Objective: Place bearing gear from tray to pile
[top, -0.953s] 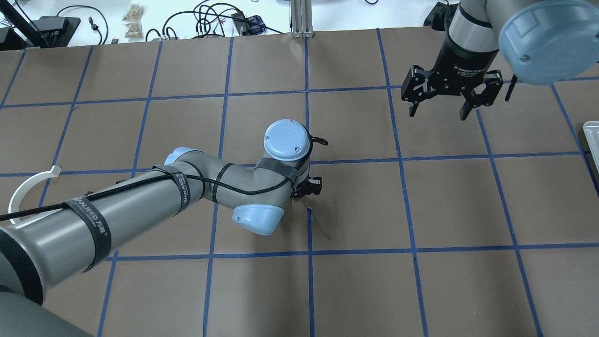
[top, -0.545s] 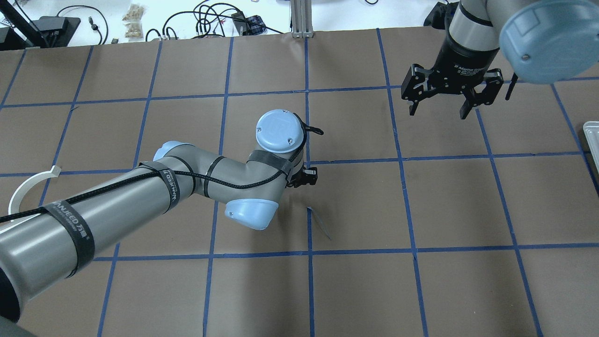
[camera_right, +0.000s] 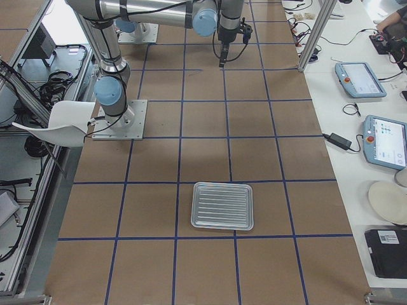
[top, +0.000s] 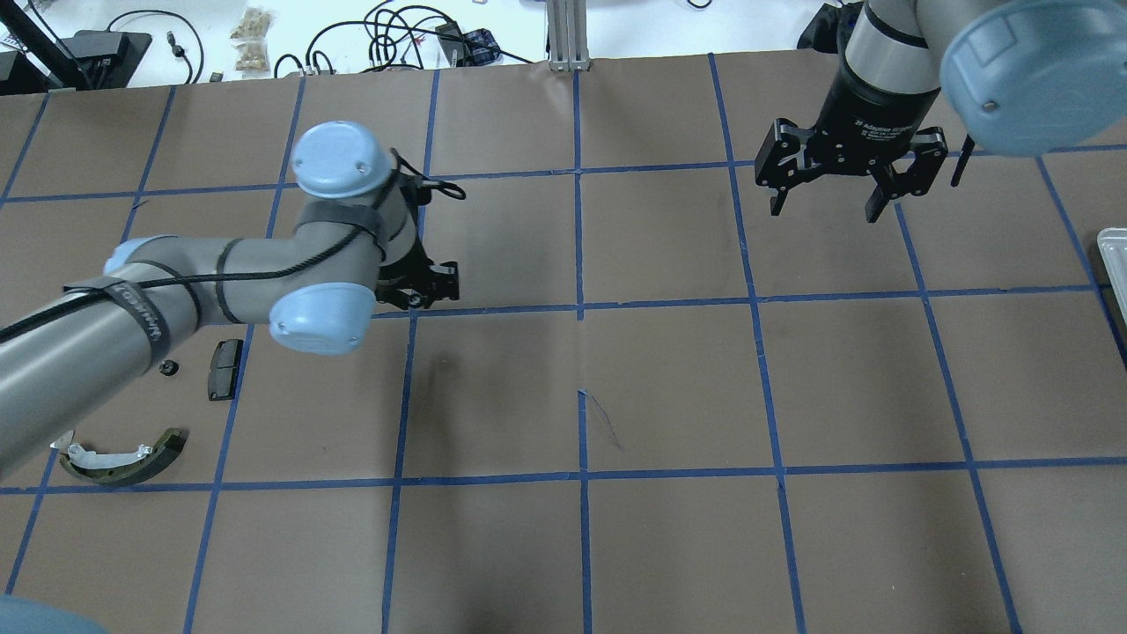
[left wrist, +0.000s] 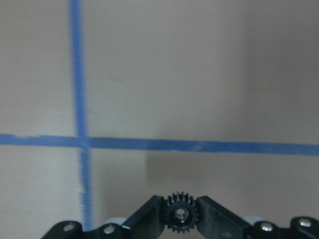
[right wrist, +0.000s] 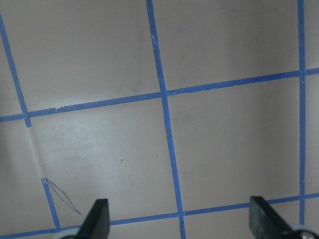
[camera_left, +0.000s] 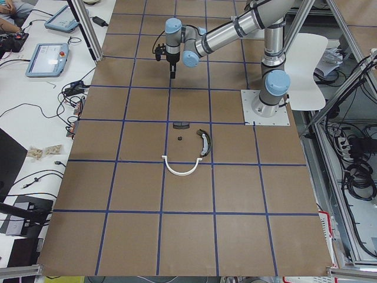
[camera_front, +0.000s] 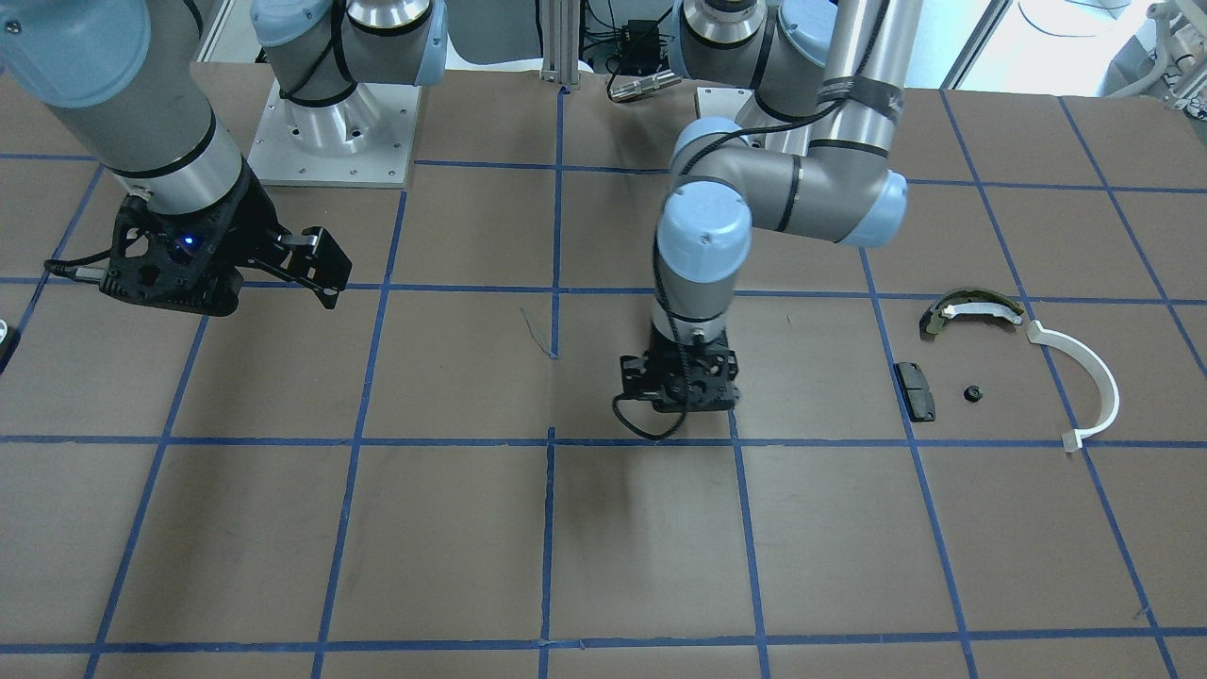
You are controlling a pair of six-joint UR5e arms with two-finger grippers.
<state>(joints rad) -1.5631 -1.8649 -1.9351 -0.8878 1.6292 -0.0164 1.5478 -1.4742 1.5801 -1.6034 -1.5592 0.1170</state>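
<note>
You've got the left gripper (top: 431, 286) clamped on the bearing gear (left wrist: 179, 217), pinched between its fingertips. Off to its left, well apart, is the pile (camera_front: 970, 393): black pad (camera_front: 915, 390), olive shoe (camera_front: 969, 309), white half-ring (camera_front: 1094, 377). Far to its right, the right gripper (top: 823, 201) hangs with its jaws wide apart. The tray (camera_right: 222, 205) lies beyond it.
</note>
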